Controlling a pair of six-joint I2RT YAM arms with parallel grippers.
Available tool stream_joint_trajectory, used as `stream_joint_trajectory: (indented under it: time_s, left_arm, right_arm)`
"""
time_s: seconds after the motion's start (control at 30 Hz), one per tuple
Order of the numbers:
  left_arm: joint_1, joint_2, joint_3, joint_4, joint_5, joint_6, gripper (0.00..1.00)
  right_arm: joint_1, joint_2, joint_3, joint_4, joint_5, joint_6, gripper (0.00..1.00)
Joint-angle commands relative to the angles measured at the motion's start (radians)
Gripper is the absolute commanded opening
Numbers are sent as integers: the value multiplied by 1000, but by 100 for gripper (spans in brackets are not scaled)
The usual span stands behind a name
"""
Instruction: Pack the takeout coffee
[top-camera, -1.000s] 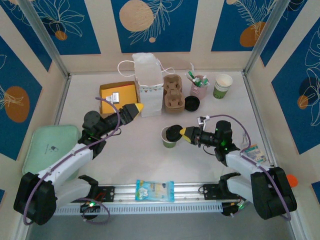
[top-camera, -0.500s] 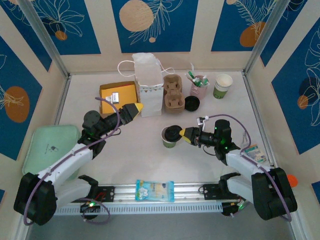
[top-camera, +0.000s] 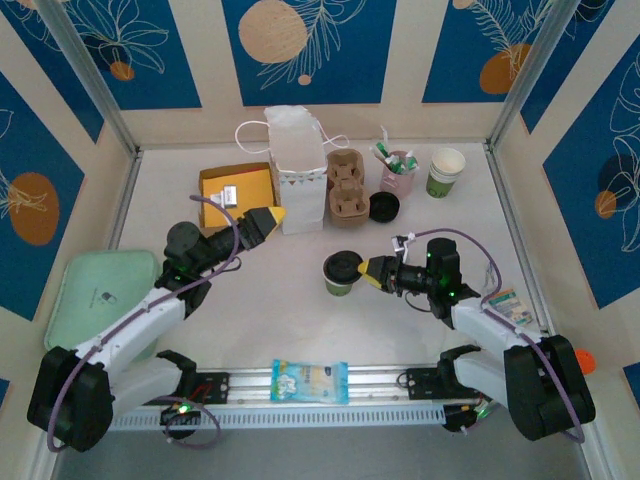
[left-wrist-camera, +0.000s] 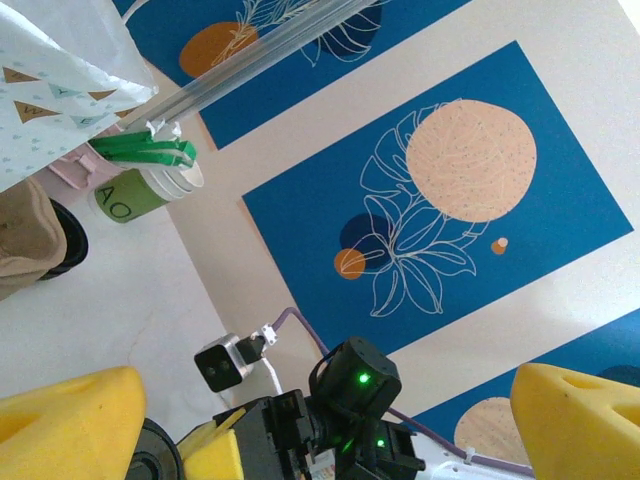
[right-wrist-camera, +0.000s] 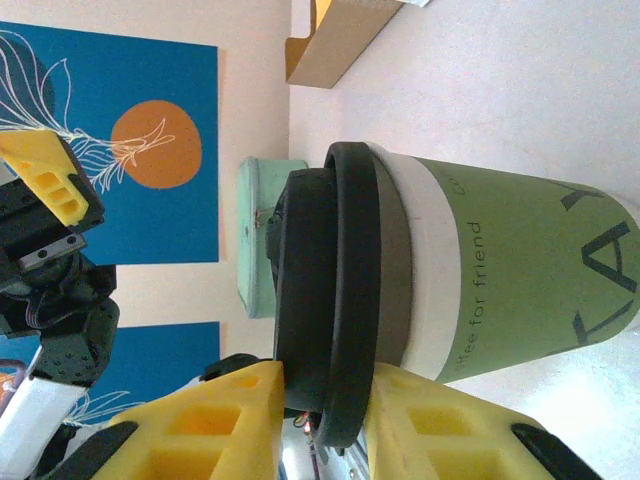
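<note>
The takeout coffee (top-camera: 339, 282) stands upright in the middle of the table, green below and white above, with a black lid (top-camera: 343, 264) on its rim. My right gripper (top-camera: 373, 270) reaches it from the right. In the right wrist view the cup (right-wrist-camera: 500, 280) lies sideways across the frame. The yellow fingers (right-wrist-camera: 215, 420) bracket the lid's (right-wrist-camera: 330, 300) edge, one on its top face and one under its rim, so my right gripper (right-wrist-camera: 325, 420) is shut on it. My left gripper (top-camera: 270, 218) hangs open beside the white bag, holding nothing, its jaws (left-wrist-camera: 325, 425) wide apart.
At the back stand a white paper bag (top-camera: 296, 170), a brown cup carrier (top-camera: 347, 188), a loose black lid (top-camera: 384, 207), a pink cup of utensils (top-camera: 398, 172) and an open green-and-white cup (top-camera: 445, 172). A yellow box (top-camera: 235, 190) and a mint tray (top-camera: 95, 300) lie left.
My right gripper has moved down slightly and its jaws have eased a little around the lid. The cup and the left arm have not moved.
</note>
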Motion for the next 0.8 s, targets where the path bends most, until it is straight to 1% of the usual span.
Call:
stream_joint_trajectory:
  time_s: [0.0,0.77]
  left_arm:
    - [11,-21,-8,21,20,19,94]
    - [16,-41,-16,-17,19,46,94]
  right_arm:
    - [12,-17,34,-59,10,-48,28]
    - [58,26,63,-142,53,-116,28]
